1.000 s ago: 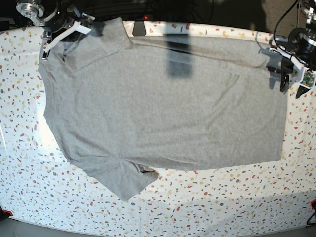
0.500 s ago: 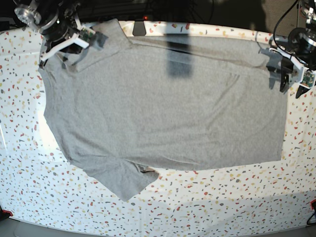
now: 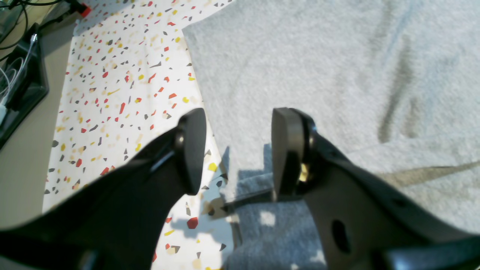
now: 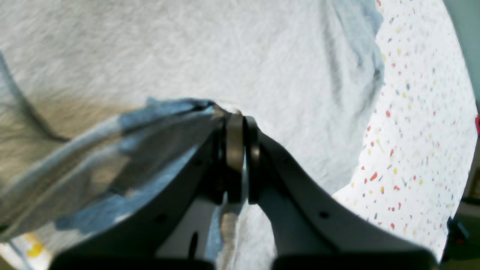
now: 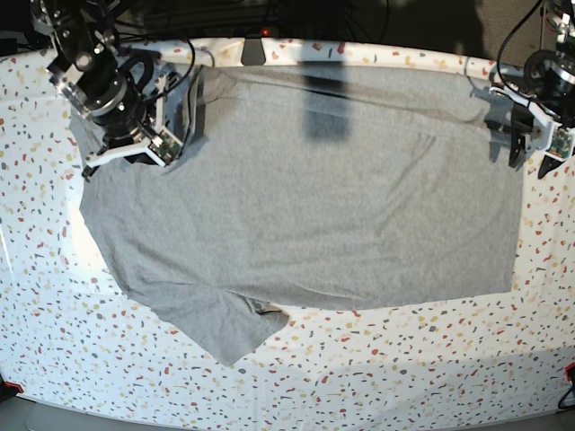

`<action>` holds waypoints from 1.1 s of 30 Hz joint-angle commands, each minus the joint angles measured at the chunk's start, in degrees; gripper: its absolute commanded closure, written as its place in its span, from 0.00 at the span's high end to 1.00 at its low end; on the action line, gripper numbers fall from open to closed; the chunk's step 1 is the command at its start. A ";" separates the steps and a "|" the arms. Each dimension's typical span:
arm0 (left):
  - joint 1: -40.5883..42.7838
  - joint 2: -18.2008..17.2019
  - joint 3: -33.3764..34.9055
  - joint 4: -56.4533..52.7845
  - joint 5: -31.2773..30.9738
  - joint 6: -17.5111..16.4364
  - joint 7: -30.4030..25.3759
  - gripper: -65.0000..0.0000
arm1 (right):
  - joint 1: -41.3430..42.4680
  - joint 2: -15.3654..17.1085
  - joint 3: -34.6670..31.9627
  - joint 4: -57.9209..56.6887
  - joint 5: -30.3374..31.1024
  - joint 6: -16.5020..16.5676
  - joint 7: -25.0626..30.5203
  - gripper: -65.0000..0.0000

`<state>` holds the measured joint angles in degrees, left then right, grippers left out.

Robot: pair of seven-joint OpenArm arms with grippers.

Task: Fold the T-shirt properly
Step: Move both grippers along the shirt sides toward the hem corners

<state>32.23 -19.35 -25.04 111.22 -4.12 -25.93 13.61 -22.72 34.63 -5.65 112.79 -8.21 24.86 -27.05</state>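
Base view shows the T-shirt (image 5: 305,197) spread plain side up across the speckled tabletop (image 5: 377,359), its body a broad grey rectangle, one short sleeve pointing toward the near edge at lower left. At upper left of that view the right claw (image 5: 175,135) sits over the far sleeve, which is pulled up off the surface and bunched into dark folds just beside it. Right wrist view gives the detail: the right claw (image 4: 239,150) has its two fingers pressed together on a fold of grey cloth, and the pinched fabric (image 4: 112,157) drapes away to the left in a loose, shadowed ridge, above the flat shirt below. Speckled tabletop (image 4: 412,150) shows to the right of the shirt's edge there. At the far right of the base view the left claw (image 5: 521,135) hangs at the shirt's corner near the hem. Left wrist view shows the left claw (image 3: 234,150) part open, holding nothing, one finger above bare tabletop (image 3: 120,93) and the other above the shirt (image 3: 337,75), with the shirt's edge running between them. A dark tray (image 3: 18,75) with cables lies off the tabletop's edge.
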 commanded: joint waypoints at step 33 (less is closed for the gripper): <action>-4.22 -6.34 -0.42 0.83 -5.16 2.99 -1.40 0.43 | 17.40 -14.64 3.82 -6.51 5.14 -1.20 -11.96 0.43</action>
<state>28.21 -24.82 -25.04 111.22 -8.97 -23.16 13.65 -6.20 19.55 -2.15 105.10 -3.05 24.23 -40.14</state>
